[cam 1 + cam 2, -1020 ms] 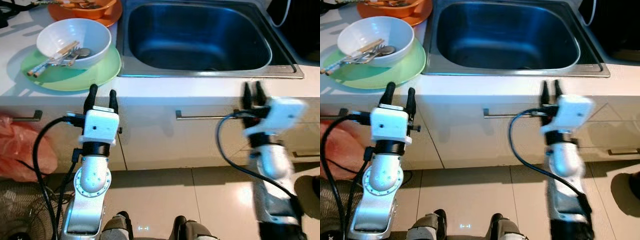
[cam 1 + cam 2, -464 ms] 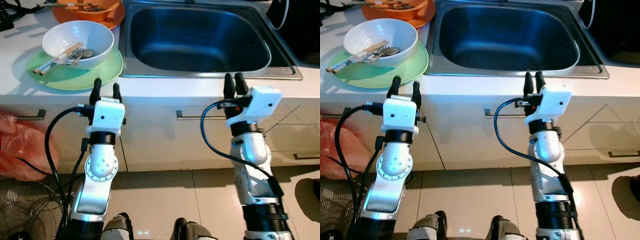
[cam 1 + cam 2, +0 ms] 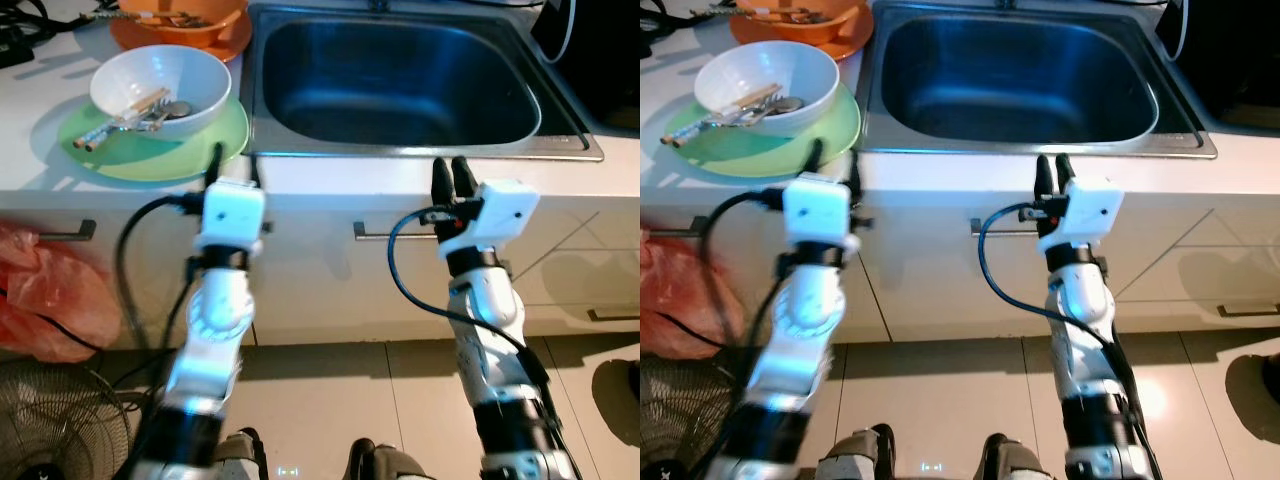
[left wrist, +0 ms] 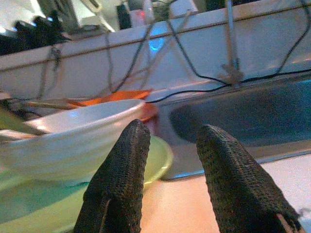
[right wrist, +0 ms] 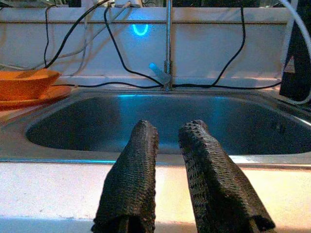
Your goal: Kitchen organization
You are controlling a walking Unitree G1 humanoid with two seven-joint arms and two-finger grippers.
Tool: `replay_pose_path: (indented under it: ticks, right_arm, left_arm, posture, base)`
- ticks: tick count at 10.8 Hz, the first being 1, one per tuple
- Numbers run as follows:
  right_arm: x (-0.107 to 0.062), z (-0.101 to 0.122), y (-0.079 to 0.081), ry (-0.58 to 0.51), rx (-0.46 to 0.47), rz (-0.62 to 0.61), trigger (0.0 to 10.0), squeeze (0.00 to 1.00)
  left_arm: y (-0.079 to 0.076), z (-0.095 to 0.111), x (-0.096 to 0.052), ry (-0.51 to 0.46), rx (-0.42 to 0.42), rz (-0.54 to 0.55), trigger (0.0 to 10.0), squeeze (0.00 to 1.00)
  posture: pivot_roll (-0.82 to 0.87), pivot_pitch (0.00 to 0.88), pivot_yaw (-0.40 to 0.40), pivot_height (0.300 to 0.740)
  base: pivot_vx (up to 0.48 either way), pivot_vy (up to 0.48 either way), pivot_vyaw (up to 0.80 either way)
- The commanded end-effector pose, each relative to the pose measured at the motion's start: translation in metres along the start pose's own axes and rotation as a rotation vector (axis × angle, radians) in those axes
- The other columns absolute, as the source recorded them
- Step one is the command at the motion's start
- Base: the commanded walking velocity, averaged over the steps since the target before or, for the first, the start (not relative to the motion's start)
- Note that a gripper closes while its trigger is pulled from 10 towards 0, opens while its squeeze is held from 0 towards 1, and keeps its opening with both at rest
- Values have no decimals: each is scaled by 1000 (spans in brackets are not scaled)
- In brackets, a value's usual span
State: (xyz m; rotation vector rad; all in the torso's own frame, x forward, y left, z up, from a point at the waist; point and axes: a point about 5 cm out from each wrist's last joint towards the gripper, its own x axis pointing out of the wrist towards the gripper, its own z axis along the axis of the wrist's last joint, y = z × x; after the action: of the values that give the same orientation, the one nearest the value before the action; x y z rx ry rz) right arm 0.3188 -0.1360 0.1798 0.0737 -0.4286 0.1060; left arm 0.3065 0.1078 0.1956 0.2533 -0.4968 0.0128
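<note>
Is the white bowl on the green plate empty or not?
Not empty: the white bowl on the green plate holds chopsticks and metal cutlery.

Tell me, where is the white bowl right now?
The white bowl sits on the green plate on the counter to the robot's left of the sink, just beyond the left gripper.

- Your left arm (image 3: 215,330) is smeared by motion blur, so its outline stays unclear.
- The orange bowl (image 3: 178,12) is cut off by the top edge.
- The utensils in the white bowl (image 3: 160,88) are too small to identify.
</note>
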Motion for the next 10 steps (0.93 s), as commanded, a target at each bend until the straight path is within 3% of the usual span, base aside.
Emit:
replay_pose_path:
  ticks: [1, 4, 7, 10]
  right_arm:
    - [0, -3, -1, 3, 2, 2, 10000, 0]
    - [9, -8, 0, 12, 1, 8, 10000, 0]
    - [13, -8, 0, 4, -3, 15, 10000, 0]
    - [12, -11, 3, 5, 3, 24, 10000, 0]
  left_arm:
    - [-10, 1, 2, -8, -30, -46, 10000, 0]
    - [-22, -3, 9, 1, -57, -118, 10000, 0]
    - [-24, -3, 12, -8, -58, -128, 10000, 0]
    - [-16, -2, 8, -25, -19, -42, 10000, 0]
  posture:
    - [112, 162, -43, 740]
    - [112, 158, -39, 740]
    - [113, 160, -38, 740]
    - [110, 155, -37, 740]
  base:
    - [0, 0, 0]
    - [0, 0, 0]
    - [0, 0, 0]
    - [0, 0, 0]
